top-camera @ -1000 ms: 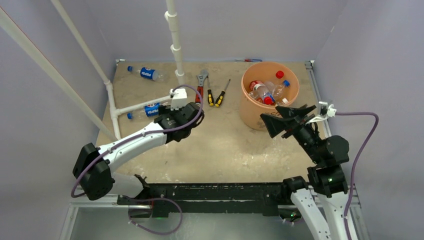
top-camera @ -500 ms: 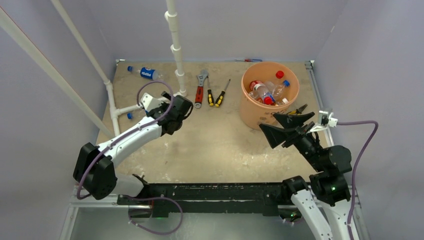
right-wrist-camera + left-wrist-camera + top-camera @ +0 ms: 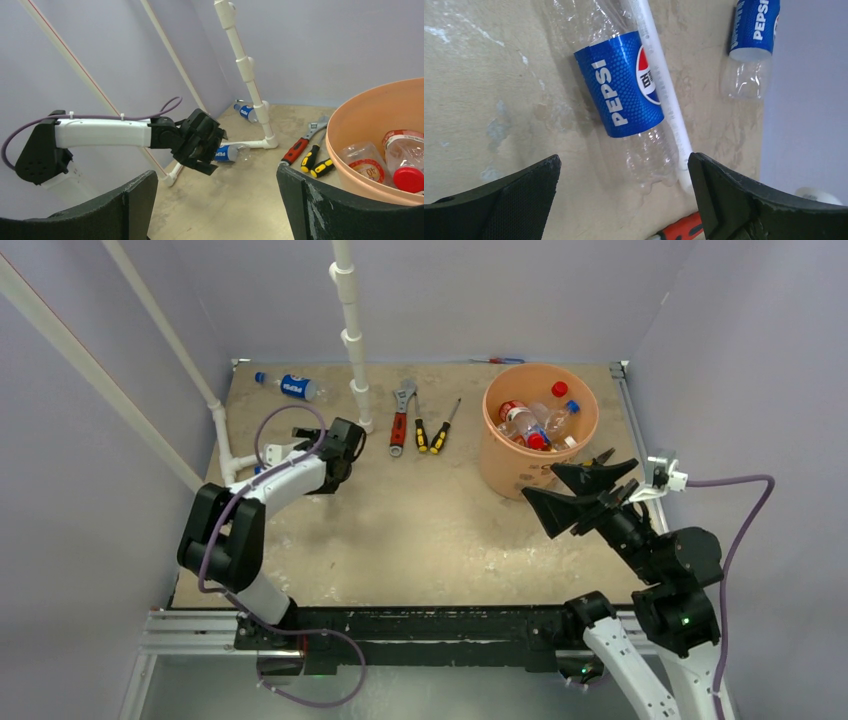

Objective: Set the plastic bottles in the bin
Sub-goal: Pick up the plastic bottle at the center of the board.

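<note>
Blue-labelled clear plastic bottle lies on the desk just ahead of the nearer left gripper, its jaws wide apart and empty, the bottle's long axis running away between them along a white pipe (the right gripper, jaws apart too, hangs by the round orange plastic bin).

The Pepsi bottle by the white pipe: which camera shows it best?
Left wrist: the Pepsi bottle fills the frame, label sharp, the white pipe crossing it. Right wrist shows it small and far, partly behind the left gripper. From the top camera the left arm hides nearly all of it.
</note>
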Robot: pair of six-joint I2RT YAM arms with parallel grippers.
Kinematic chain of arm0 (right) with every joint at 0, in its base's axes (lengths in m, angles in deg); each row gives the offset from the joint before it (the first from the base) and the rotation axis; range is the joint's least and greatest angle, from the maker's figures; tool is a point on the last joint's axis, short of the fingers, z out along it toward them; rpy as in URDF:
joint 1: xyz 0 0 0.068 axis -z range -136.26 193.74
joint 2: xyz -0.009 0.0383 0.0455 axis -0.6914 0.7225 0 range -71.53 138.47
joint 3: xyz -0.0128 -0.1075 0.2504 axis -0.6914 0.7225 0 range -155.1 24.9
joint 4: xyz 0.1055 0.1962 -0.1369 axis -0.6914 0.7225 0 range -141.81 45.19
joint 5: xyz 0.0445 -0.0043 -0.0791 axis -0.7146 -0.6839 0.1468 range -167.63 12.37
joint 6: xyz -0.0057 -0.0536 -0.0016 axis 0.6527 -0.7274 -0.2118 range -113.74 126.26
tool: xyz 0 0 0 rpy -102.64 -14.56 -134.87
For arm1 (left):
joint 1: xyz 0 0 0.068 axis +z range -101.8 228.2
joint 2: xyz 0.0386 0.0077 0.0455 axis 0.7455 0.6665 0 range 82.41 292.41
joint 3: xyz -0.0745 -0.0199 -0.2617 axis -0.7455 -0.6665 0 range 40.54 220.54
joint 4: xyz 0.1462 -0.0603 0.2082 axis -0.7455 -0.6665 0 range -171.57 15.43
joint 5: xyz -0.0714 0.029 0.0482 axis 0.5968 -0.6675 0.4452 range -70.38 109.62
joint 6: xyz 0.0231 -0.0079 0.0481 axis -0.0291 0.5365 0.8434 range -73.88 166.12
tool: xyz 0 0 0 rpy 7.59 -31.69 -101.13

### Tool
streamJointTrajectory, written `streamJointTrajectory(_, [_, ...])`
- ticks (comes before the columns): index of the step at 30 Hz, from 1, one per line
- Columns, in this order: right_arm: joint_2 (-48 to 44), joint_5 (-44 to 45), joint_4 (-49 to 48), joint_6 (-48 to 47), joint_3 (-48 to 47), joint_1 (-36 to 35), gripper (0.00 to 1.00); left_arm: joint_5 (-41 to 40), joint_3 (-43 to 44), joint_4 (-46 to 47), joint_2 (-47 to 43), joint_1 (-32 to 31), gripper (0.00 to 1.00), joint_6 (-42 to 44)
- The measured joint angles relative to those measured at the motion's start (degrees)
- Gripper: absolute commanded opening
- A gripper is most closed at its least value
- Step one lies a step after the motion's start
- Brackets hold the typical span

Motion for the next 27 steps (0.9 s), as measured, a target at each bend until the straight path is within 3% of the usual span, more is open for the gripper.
streamJointTrajectory(13, [1.7, 1.5, 3.1, -1.7, -2.0, -0.6, 0.91, 7.4, 3.7, 6.8, 9.2, 8.7, 0.99, 0.8])
streamJointTrajectory(27, [1.2, 3.1, 4.2, -2.0, -2.8, -0.6, 0.91, 12.0, 3.5, 11.7, 11.9, 8.9, 0.66, 2.3])
